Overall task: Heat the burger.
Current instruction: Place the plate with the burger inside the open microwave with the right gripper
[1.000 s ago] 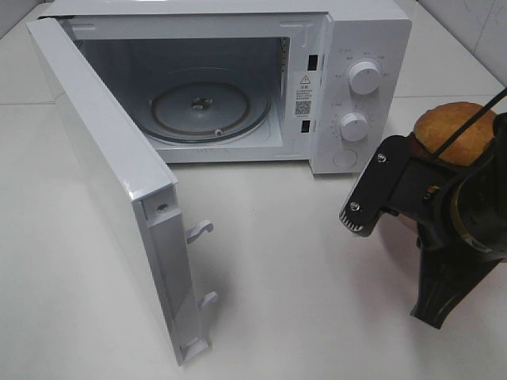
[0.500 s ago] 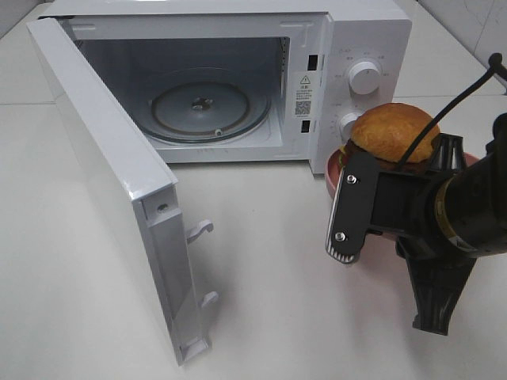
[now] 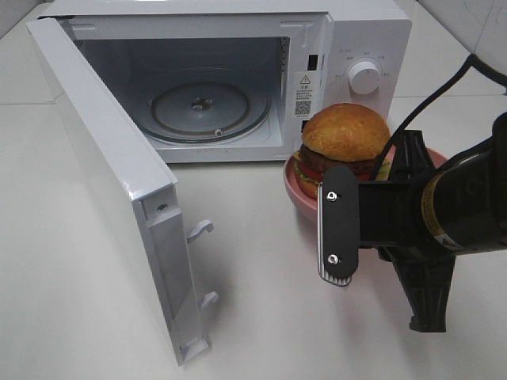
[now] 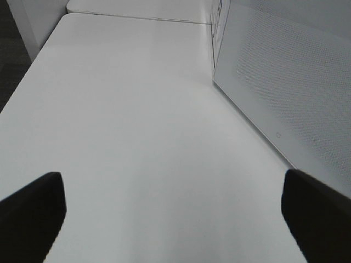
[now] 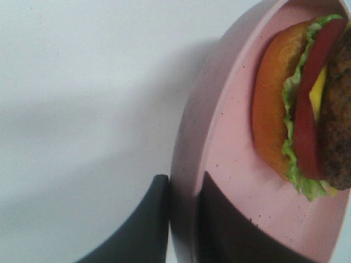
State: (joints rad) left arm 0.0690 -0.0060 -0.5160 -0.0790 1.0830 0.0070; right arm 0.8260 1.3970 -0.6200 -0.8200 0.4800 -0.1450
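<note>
Microwave (image 3: 356, 32) at far centre, door (image 3: 95, 158) swung open to the left. Pink plate (image 3: 295, 198) with burger (image 3: 346, 134) shifted left over the last second, now just near of the control panel, right of the cavity. Right gripper (image 5: 184, 235) clenched on plate rim. Left gripper (image 4: 174, 219) released, idle. Insertion likely next.

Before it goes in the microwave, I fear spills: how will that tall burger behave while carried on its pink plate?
The tall golden-bunned burger looks top-heavy, so it may tip or slide if the round pink plate tilts. Its stacked layers could shift. The right arm's black fingers pinch just one rim spot, so the plate may droop.
</note>
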